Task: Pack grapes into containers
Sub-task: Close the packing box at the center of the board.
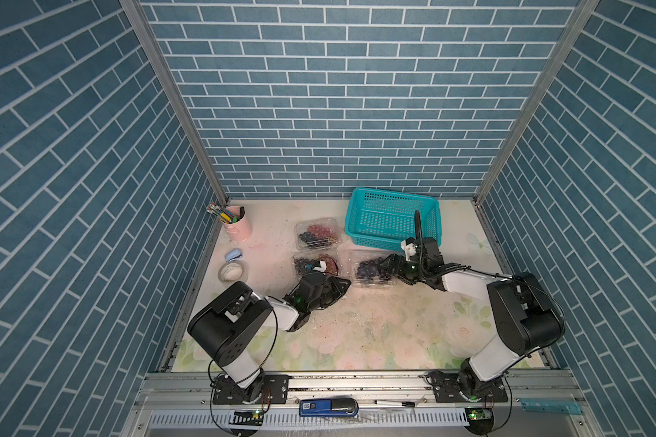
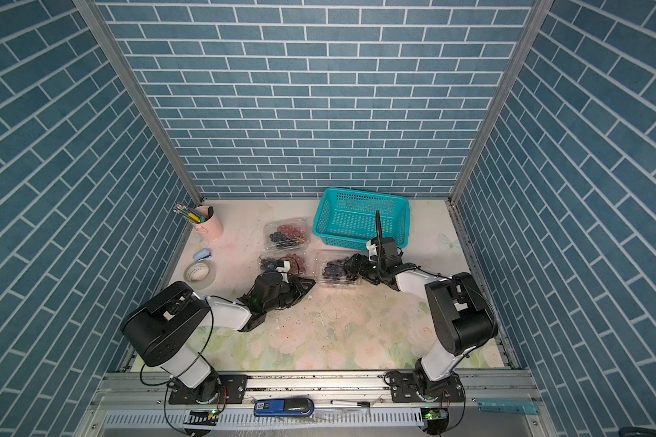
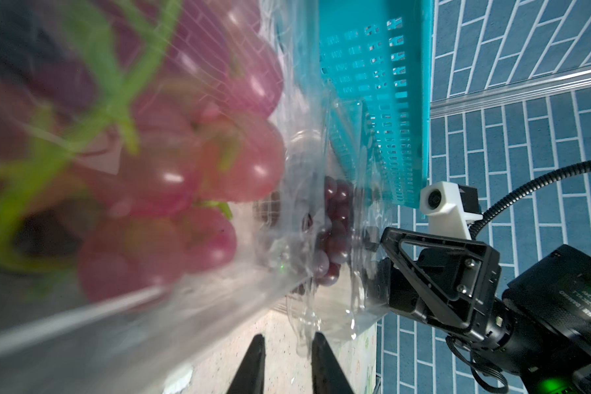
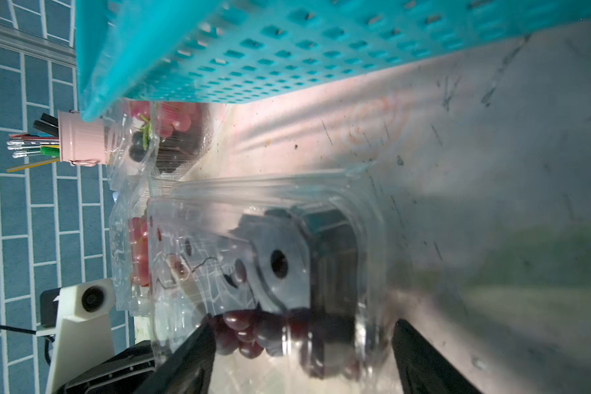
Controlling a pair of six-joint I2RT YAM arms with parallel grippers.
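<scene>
Three clear, shallow plastic clamshell containers sit on the floral bench (image 1: 375, 329), all holding dark purple and red-pink grapes (image 1: 317, 232). The back container (image 1: 300, 244) lies beside the teal perforated plastic basket (image 1: 387, 215). The left end effector (image 3: 287, 336) is at the front-left container (image 1: 336, 270) with its jaws nearly together; I cannot tell whether they grip anything. The right end effector (image 4: 302, 322) is partly closed, its jaws straddling the front-right container (image 1: 356, 280).

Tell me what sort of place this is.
Most likely a robot test cell: printed blue brick panels on aluminium posts wall in a small floral tabletop, two robot arms are bolted to a rail at its front, and props like a teal basket and pink pen cup stand on it.
</scene>
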